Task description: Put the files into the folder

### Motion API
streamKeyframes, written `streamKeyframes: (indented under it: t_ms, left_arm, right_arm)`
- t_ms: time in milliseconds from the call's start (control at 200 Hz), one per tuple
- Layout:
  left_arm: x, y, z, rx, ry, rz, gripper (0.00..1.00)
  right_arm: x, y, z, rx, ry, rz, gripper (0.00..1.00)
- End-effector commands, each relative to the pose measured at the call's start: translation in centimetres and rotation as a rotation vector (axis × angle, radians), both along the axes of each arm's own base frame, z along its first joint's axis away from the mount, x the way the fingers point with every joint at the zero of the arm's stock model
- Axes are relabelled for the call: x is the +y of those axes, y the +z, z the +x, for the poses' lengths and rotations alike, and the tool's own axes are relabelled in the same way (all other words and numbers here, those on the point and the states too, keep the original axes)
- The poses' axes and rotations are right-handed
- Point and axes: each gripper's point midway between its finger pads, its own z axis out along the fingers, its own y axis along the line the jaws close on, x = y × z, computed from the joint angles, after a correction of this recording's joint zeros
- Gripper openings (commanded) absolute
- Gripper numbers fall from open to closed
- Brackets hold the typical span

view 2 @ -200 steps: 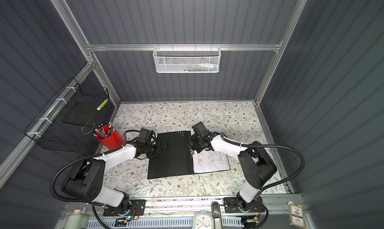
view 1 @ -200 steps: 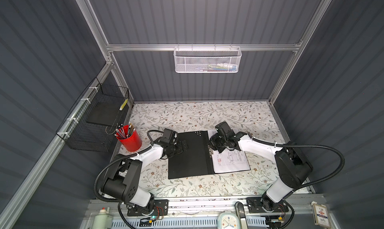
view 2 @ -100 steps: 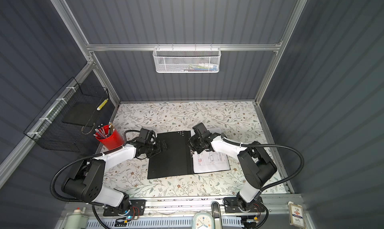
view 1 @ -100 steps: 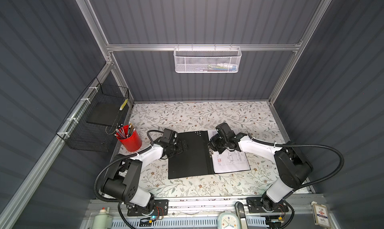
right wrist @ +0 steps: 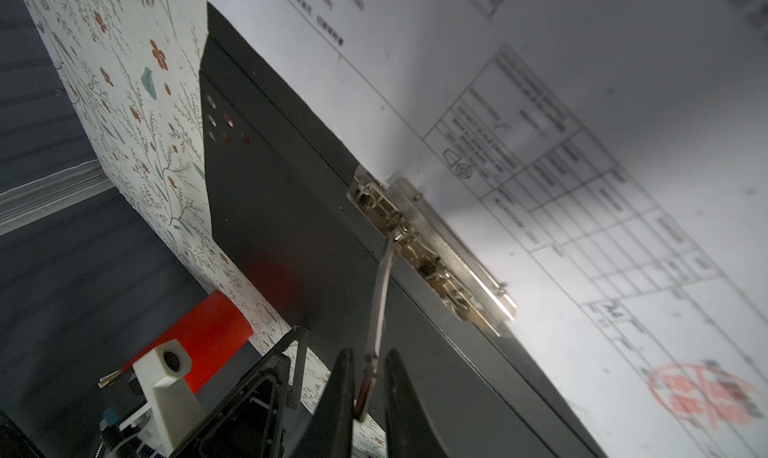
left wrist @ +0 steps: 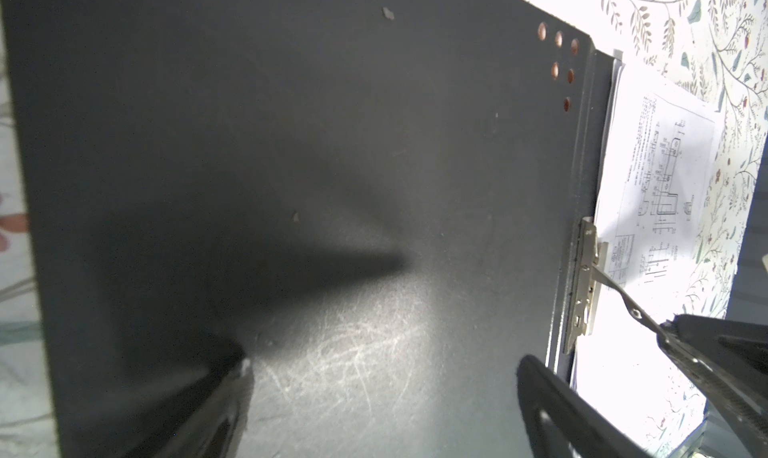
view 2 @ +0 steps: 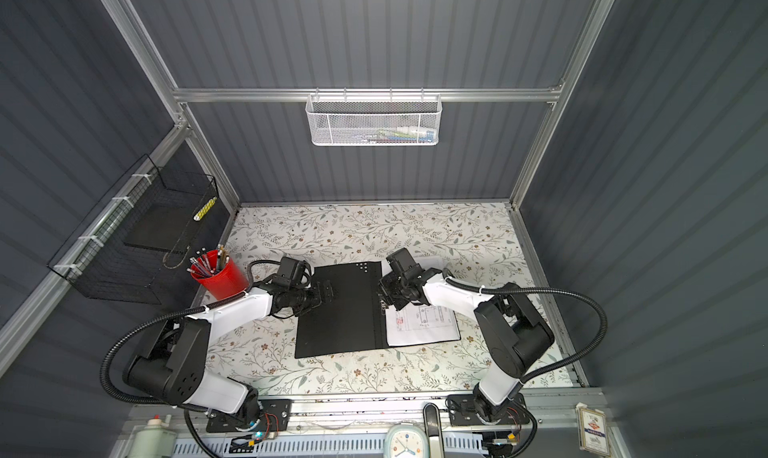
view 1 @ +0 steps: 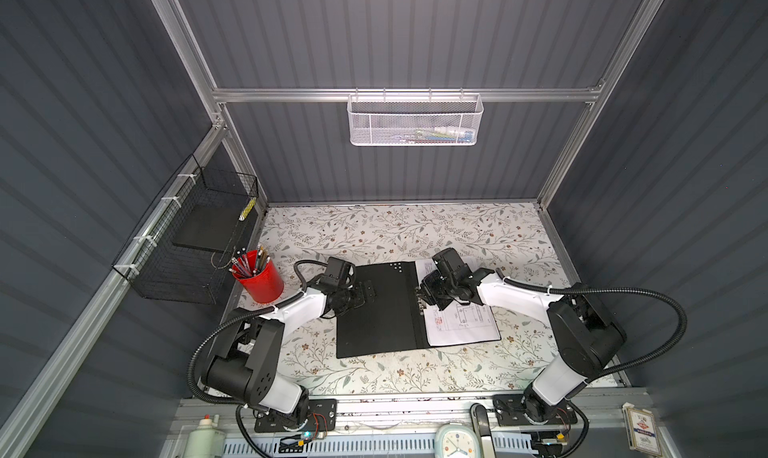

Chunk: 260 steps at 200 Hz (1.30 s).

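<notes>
The folder (view 1: 382, 310) (view 2: 340, 310) lies open on the table, black inside up. The files (view 1: 461, 327) (view 2: 419, 327), white printed sheets, lie on its right half, their edge at the metal spine clip (right wrist: 432, 252) (left wrist: 586, 285). My right gripper (view 1: 423, 295) (view 2: 384, 295) (right wrist: 368, 377) is partly open around the clip's raised thin lever (right wrist: 380, 298) (left wrist: 623, 302). My left gripper (view 1: 368, 295) (view 2: 328, 293) (left wrist: 384, 364) stands wide open just above the bare left cover (left wrist: 291, 144), nothing between its fingers.
A red cup of pencils (view 1: 262, 283) (right wrist: 208, 335) stands left of the folder, near my left arm. A black wire basket (view 1: 187, 248) hangs on the left wall, a white mesh basket (view 1: 415, 119) on the back wall. The floral tabletop (view 1: 415, 231) stretches behind the folder.
</notes>
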Motion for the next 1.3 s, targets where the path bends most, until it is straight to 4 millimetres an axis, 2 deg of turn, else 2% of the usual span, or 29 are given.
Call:
streamKeyframes:
  t_ms: [0, 795, 1180, 1296]
  left_arm:
    - [0.68, -1.77, -1.62, 0.078, 0.010, 0.035, 1.00]
    - [0.61, -2.03, -1.65, 0.087, 0.011, 0.032, 1.00]
    - [0.76, -2.35, -1.74, 0.099, 0.018, 0.041, 1.00]
    - [1.24, -2.71, -1.80, 0.111, 0.033, 0.069, 1.00]
  right_arm:
    - [-0.21, 0.35, -0.12, -0.003, -0.007, 0.011, 0.18]
    - [-0.67, 0.40, -0.46, -0.007, -0.021, 0.032, 0.18]
    - [-0.71, 0.45, -0.56, -0.008, -0.024, 0.044, 0.13]
    - [-0.90, 0.29, -0.80, -0.006, -0.026, 0.040, 0.08]
